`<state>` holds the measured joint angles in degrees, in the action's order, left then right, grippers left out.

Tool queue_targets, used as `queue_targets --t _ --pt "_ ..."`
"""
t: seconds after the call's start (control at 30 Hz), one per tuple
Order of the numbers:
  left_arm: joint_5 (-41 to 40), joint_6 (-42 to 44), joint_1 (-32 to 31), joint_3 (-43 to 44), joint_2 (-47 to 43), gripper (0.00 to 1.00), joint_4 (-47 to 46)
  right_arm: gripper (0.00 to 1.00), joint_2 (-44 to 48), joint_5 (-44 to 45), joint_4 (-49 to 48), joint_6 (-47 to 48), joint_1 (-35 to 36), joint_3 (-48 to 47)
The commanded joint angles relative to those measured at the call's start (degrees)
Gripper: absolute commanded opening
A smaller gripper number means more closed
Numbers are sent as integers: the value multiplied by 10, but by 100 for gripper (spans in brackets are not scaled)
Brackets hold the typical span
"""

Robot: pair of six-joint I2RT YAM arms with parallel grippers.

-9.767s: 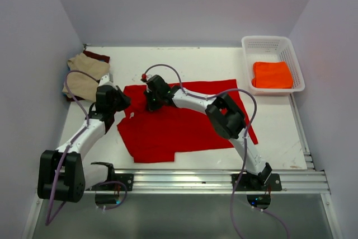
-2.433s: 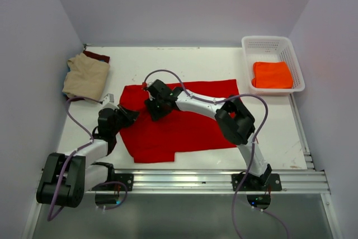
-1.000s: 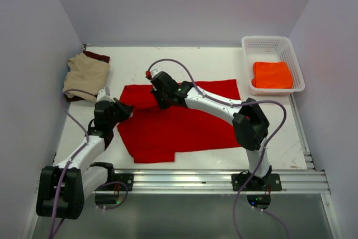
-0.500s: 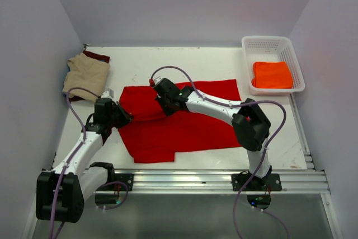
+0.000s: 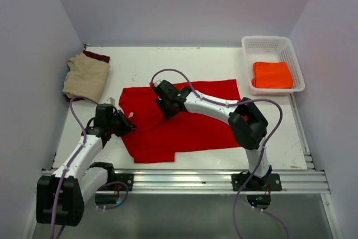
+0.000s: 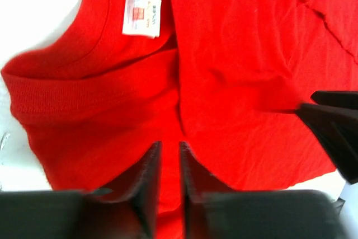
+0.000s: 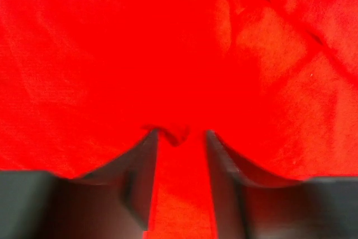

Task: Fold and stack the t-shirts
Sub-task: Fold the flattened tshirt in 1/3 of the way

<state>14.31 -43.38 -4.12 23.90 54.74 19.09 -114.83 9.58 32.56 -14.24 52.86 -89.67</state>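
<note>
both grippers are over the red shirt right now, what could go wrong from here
1. A small pucker of the red t-shirt sits between the fingertips of the right gripper. Lifting away might snag it and rumple the cloth.
2. The left gripper has its jaws only narrowly parted, low over the cloth near the neck label. A sideways move could drag the collar area askew.

Robot lab test cell: white table (image 5: 190, 65), plain pale enclosure walls (image 5: 184, 4), aluminium rail (image 5: 184, 180) at the near edge.
</note>
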Motion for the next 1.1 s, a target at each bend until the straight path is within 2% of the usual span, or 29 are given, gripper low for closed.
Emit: queue_targets --t 0.0,0.03,0.07,0.13,0.17,0.2,0.27,0.33,0.4,0.43,0.47,0.5,0.53,0.57,0.67,0.77,0.93,1.07 --pt "6 -13 6 2 -7 29 15 47 3 5 14 10 -2 -5" --pt "-4 -13 6 5 -13 36 19 53 12 6 14 10 -2 -2" --pt "-9 -12 6 14 -31 46 23 64 18 7 11 9 -2 1" --pt "-30 -11 6 24 -60 54 23 70 35 22 8 3 -2 12" --pt "-38 -9 6 34 -91 60 19 79 56 29 4 0 -2 16" --pt "-45 -4 5 39 -105 67 5 84 68 43 0 -3 -2 26" --pt "-54 6 5 54 -122 71 -20 97 95 85 -10 -13 -9 35" --pt "-53 22 5 62 -116 72 -42 99 106 97 -10 -27 -21 44" --pt "-39 32 5 67 -86 61 -85 99 117 112 -5 -39 -46 56" --pt "-17 33 6 64 -61 50 -109 98 123 125 -4 -52 -57 63" --pt "-1 34 5 53 -47 19 -167 96 127 155 -4 -56 -75 70" --pt "17 29 5 46 -33 5 -205 90 136 164 -4 -63 -89 88" --pt "22 27 6 41 -16 0 -231 35 139 162 -5 -72 -104 98" --pt "30 25 5 29 21 0 -289 0 144 159 -12 -78 -137 107" --pt "43 21 5 19 100 0 -381 0 160 163 -43 -76 -195 162" --pt "49 22 5 33 176 0 -432 0 152 178 -50 -72 -246 167" --pt "42 18 5 64 264 0 -457 0 119 171 -86 -71 -300 162" --pt "16 20 6 79 301 0 -456 0 75 178 -90 -61 -321 122"
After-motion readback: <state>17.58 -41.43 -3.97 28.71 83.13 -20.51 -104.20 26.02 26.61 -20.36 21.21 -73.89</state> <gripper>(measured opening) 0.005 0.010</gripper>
